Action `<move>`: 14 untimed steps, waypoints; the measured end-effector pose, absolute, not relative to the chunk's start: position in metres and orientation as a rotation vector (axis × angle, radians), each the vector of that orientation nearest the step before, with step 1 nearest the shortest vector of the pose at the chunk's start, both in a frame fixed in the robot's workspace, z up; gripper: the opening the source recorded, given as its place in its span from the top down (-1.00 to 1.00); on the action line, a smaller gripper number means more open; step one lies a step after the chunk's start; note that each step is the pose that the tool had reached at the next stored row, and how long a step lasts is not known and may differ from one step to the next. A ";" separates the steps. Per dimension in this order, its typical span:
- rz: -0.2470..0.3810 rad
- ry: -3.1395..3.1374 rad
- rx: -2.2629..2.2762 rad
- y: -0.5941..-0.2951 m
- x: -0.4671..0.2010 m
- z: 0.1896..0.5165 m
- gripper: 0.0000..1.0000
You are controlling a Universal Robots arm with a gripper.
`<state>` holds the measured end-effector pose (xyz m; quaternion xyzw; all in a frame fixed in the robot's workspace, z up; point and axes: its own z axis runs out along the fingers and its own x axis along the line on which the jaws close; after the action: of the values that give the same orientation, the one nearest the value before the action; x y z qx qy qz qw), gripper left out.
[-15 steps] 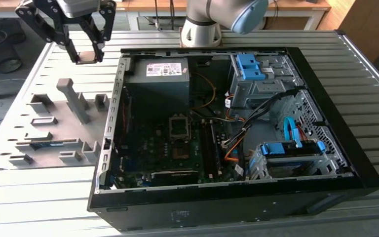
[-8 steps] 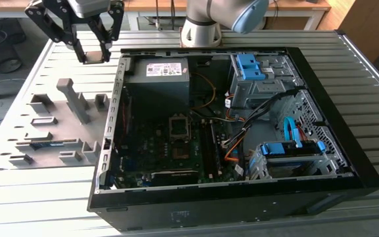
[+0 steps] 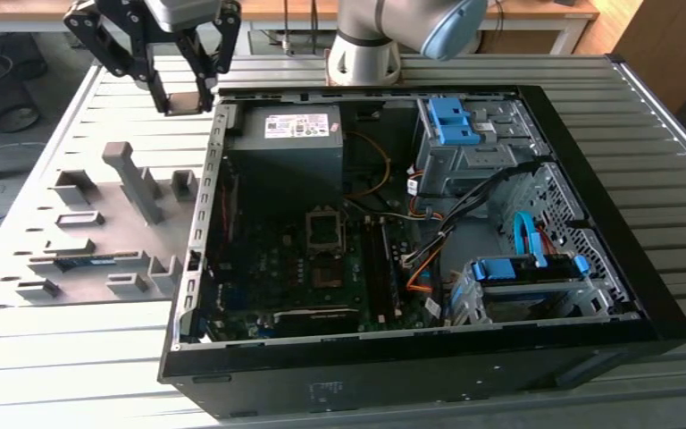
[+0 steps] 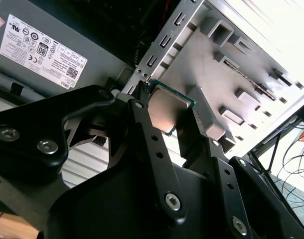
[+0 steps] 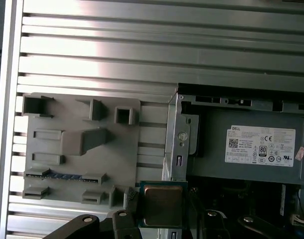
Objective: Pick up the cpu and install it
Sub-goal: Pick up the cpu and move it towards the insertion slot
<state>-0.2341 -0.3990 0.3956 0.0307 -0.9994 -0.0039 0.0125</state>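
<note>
The cpu (image 3: 182,102) is a small square chip with a dull metal face and a green rim, held between my black fingers. It hangs in the air above the case's rear left corner in the exterior view. My gripper (image 3: 182,101) is shut on it, high over the grey parts tray (image 3: 104,223). In the second wrist view the cpu (image 4: 166,110) sits clamped between the two fingers (image 4: 142,117). The first wrist view has the cpu (image 5: 162,204) face-on. The open motherboard socket (image 3: 325,226) lies inside the black computer case (image 3: 414,357).
A grey power supply box with a white label (image 3: 286,134) fills the case's rear corner. Blue drive brackets (image 3: 453,121) and cables crowd the exterior view's right side. A green memory stick (image 3: 87,261) lies in the tray. The arm's base (image 3: 361,58) stands behind the case.
</note>
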 end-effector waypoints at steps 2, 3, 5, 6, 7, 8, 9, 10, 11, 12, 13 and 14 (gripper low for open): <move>-0.012 -3.115 0.096 -0.399 -0.231 0.396 0.06; -0.012 -3.115 0.096 -0.399 -0.229 0.396 0.06; -0.012 -3.115 0.096 -0.399 -0.226 0.396 0.06; -0.012 -3.115 0.096 -0.399 -0.225 0.396 0.06; -0.012 -3.115 0.096 -0.399 -0.223 0.396 0.06; -0.012 -3.115 0.096 -0.399 -0.222 0.396 0.06; -0.012 -3.115 0.096 -0.399 -0.220 0.396 0.06; -0.012 -3.115 0.096 -0.399 -0.219 0.396 0.06; -0.012 -3.115 0.096 -0.399 -0.218 0.396 0.06; -0.012 -3.115 0.096 -0.399 -0.216 0.396 0.06; -0.012 -3.115 0.096 -0.399 -0.215 0.396 0.06; -0.012 -3.115 0.096 -0.399 -0.214 0.396 0.06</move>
<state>-0.2139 -0.3990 0.3956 0.0307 -0.9994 -0.0039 0.0125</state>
